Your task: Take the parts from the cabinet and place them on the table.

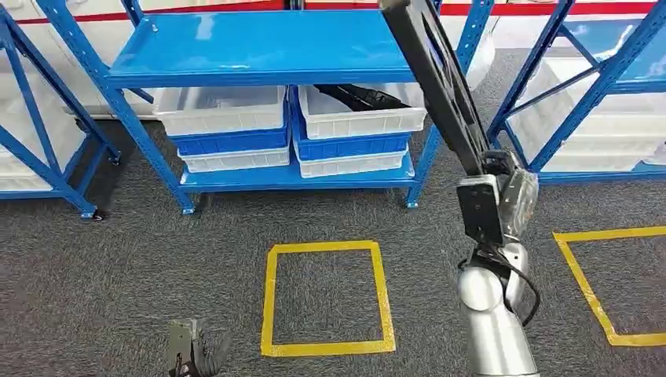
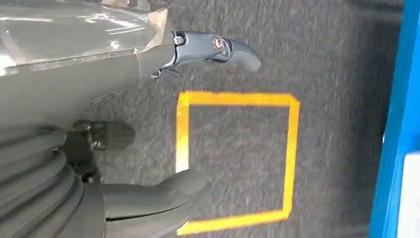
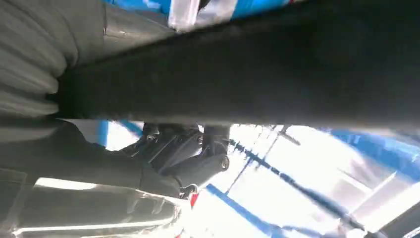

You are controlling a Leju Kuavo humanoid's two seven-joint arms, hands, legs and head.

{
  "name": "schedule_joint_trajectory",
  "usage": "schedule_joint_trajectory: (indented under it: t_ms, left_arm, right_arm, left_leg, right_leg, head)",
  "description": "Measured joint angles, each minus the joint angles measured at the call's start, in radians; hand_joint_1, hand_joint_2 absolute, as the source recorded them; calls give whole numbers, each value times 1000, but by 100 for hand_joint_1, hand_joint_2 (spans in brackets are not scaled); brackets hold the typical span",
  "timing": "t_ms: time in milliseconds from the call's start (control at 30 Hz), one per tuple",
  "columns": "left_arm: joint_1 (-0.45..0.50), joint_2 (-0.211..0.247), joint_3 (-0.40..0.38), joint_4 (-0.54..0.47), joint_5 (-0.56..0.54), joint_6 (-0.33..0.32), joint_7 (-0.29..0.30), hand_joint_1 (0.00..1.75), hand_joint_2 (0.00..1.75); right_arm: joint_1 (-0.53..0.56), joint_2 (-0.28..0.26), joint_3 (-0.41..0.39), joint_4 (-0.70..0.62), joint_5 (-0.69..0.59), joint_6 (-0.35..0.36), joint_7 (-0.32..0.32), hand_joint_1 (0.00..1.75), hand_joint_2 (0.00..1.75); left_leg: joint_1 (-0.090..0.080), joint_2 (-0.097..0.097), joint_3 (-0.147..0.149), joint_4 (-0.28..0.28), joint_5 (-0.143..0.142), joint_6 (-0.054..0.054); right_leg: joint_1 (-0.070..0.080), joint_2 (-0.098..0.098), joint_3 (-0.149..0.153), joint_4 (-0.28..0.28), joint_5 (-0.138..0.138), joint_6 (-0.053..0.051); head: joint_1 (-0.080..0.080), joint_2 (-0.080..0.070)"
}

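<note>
**Long part in hand, rack close by**

Your right hand [image 1: 496, 206], right of centre in the head view, is clamped on a long black part [image 1: 436, 78] that slants toward the upper middle of the frame, crossing the blue rack [image 1: 259, 47]. If you turn now, its far end could clip the shelf. Your left hand [image 1: 191, 352], bottom left, hangs with fingers apart over carpet, holding nothing. More black parts lie in the white bin [image 1: 357, 118].

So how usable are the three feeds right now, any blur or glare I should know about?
Head view: sharp and evenly lit, the long black part in the right hand reads clearly. Left wrist view: slight motion smear on the carpet, sheen on the left hand cover. Right wrist view: part blurred close up, background blown out.
</note>
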Motion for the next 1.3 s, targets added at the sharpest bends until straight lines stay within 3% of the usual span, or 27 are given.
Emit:
schedule_joint_trajectory:
  t_ms: [67, 100, 133, 167, 233, 267, 300, 333, 433, 467, 500, 533, 567, 633, 700, 767, 800, 833, 967, 1000, 1033, 1100, 1133, 1167, 1233, 1267, 1300]
  left_arm:
    - [-3, 0, -8, 1, 0, 1, 2, 0, 175]
    - [-5, 1, -10, 1, 0, 1, 3, 0, 175]
    - [-6, 1, -11, 2, 0, 1, 3, 0, 175]
    - [-7, 2, -13, 3, 0, 1, 3, 0, 175]
    - [-14, 2, -23, 4, -1, 0, 6, 0, 175]
    - [-20, 2, -30, 5, -2, 0, 9, 0, 175]
    - [-29, 4, -34, 4, -1, 2, 12, 0, 175]
    - [-35, 3, -36, 4, -1, 5, 13, 0, 175]
    - [-42, 3, -48, 5, 11, 9, 24, 0, 175]
    - [-44, 0, -52, 6, 13, 10, 24, 0, 175]
    - [-49, 1, -53, 6, 19, 11, 25, 0, 175]
    - [-51, 0, -54, 6, 23, 13, 25, 0, 175]
    - [-52, -2, -56, 6, 27, 18, 25, 0, 175]
    - [-52, -2, -59, 6, 40, 25, 24, 0, 175]
    - [-52, -2, -60, 6, 55, 27, 20, 0, 175]
    - [-53, -1, -60, 6, 62, 27, 18, 0, 175]
    - [-57, 0, -60, 5, 65, 27, 15, 0, 175]
    - [-60, 1, -60, 5, 71, 27, 13, 0, 175]
    - [-57, 5, -60, 7, 86, 30, 8, 0, 175]
    - [-55, 7, -60, 8, 88, 31, 8, 0, 175]
    - [-54, 7, -60, 8, 90, 31, 8, 0, 175]
    - [-55, 9, -60, 8, 95, 31, 6, 0, 175]
    - [-54, 10, -61, 8, 96, 32, 6, 0, 175]
    - [-53, 11, -60, 8, 100, 33, 5, 0, 175]
    - [-53, 13, -60, 8, 106, 36, -1, 0, 175]
    - [-54, 13, -60, 8, 107, 39, -7, 0, 175]
    - [-55, 16, -60, 6, 115, 39, -16, 0, 175]
  right_arm:
    - [19, -5, -8, -16, -2, -2, -2, 175, 175]
    - [25, -8, -13, -21, -2, -2, -3, 175, 175]
    - [30, -9, -16, -24, -3, -2, -3, 175, 175]
    - [35, -11, -19, -27, -3, -2, -3, 175, 175]
    - [46, -15, -27, -34, -8, -5, -3, 175, 175]
    - [50, -19, -32, -40, -13, -7, -3, 175, 175]
    - [55, -21, -37, -46, -18, -9, -6, 175, 175]
    - [59, -24, -43, -53, -23, -12, -9, 175, 175]
    - [68, -41, -60, -63, -59, -17, -28, 175, 175]
    - [71, -48, -68, -64, -68, -20, -32, 175, 175]
    - [72, -55, -75, -64, -73, -22, -35, 175, 175]
    - [70, -67, -83, -64, -81, -23, -42, 175, 175]
    - [69, -73, -89, -63, -87, -23, -45, 175, 175]
    - [69, -79, -98, -58, -99, -23, -53, 175, 175]
    - [67, -80, -101, -49, -111, -23, -65, 175, 175]
    - [57, -80, -104, -40, -118, -23, -69, 175, 175]
    - [49, -80, -104, -37, -123, -23, -72, 175, 175]
    - [40, -80, -104, -32, -126, -22, -76, 175, 175]
    - [21, -78, -105, -10, -131, -21, -81, 175, 175]
    - [16, -77, -105, -6, -132, -20, -81, 175, 175]
    - [13, -74, -105, -2, -132, -20, -81, 175, 175]
    - [5, -73, -105, 7, -134, -20, -81, 175, 175]
    - [2, -70, -105, 13, -135, -19, -81, 175, 175]
    - [0, -69, -105, 21, -135, -19, -81, 175, 175]
    - [-5, -67, -105, 34, -134, -19, -81, 175, 175]
    - [-9, -67, -105, 37, -134, -19, -81, 175, 175]
    - [-14, -65, -104, 42, -134, -19, -81, 175, 175]
  left_leg:
    - [2, 2, -28, 139, -125, -5]
    - [1, 2, -41, 210, -159, -7]
    - [1, 2, -44, 261, -165, -7]
    - [1, 2, -29, 276, -140, -4]
    - [-4, 2, 57, 198, -67, 11]
    - [-8, 1, 121, 125, -63, 22]
    - [-15, 2, 180, 33, -113, 37]
    - [-16, 2, 220, -41, -135, 36]
    - [-31, 2, 205, -40, -109, 56]
    - [-15, 7, 193, -59, -86, 63]
    - [-18, 8, 188, -62, -70, 65]
    - [-16, 9, 169, -62, -53, 73]
    - [-15, 9, 151, -62, -39, 71]
    - [-15, 12, 115, -59, -10, 68]
    - [-12, 15, 76, -54, 16, 60]
    - [-6, 15, 39, -45, 40, 48]
    - [-7, 15, 29, -36, 50, 39]
    - [-9, 14, 16, -33, 61, 30]
    - [0, 11, 10, -60, 107, 0]
    - [4, 9, -4, -43, 64, -3]
    - [4, 9, -21, 9, -15, -5]
    - [4, 6, -58, 164, -131, -11]
    - [4, 6, -68, 232, -153, -11]
    - [4, 6, -65, 271, -145, -8]
    - [-1, 5, 5, 225, -84, 6]
    - [-5, 4, 61, 164, -61, 17]
    - [-15, 0, 140, 70, -69, 37]
  right_leg:
    - [3, 0, -28, 3, 24, -7]
    - [6, 0, -44, 5, 36, -9]
    - [9, 0, -61, 8, 47, -9]
    - [12, 1, -81, 12, 59, -10]
    - [19, 3, -116, 20, 81, -6]
    - [21, 3, -129, 22, 92, -4]
    - [20, 2, -137, 24, 101, 0]
    - [22, -1, -139, 25, 109, 7]
    - [15, -6, -141, 10, 142, 29]
    - [14, -4, -150, 15, 144, 31]
    - [14, 4, -165, 31, 106, 30]
    - [11, 5, -186, 85, 40, 21]
    - [8, 6, -198, 156, -19, 19]
    - [-1, 6, -215, 295, -70, 35]
    - [-11, 6, -181, 320, -25, 69]
    - [-23, 6, -75, 199, 20, 93]
    - [-28, 7, -4, 97, -14, 90]
    - [-13, 12, 55, 1, -59, 72]
    - [-9, 8, 8, 15, -23, 21]
    - [-10, 5, 5, 15, -9, 12]
    - [-9, 4, -12, 15, 6, 1]
    - [-3, 4, -44, 17, 33, -6]
    - [1, 4, -60, 18, 45, -8]
    - [5, 5, -77, 18, 57, -9]
    - [14, 5, -106, 20, 78, -9]
    - [19, 6, -117, 20, 86, -9]
    - [15, 6, -122, 21, 94, -9]
  head:
    - [-11, 0]
    - [-12, 0]
    - [-13, 0]
    - [-13, 0]
    - [-14, 0]
    - [-14, 0]
    - [-13, 0]
    - [-11, 0]
    - [-14, 0]
    - [-18, 0]
    - [-22, 0]
    - [-6, 0]
    - [-1, 0]
    - [1, 0]
    - [1, 0]
    - [1, 0]
    - [2, 0]
    - [5, 0]
    - [-2, 0]
    - [-4, 0]
    - [-11, 0]
    - [-14, 0]
    - [-14, 0]
    - [-14, 0]
    - [-14, 0]
    - [-14, 0]
    - [-14, 0]
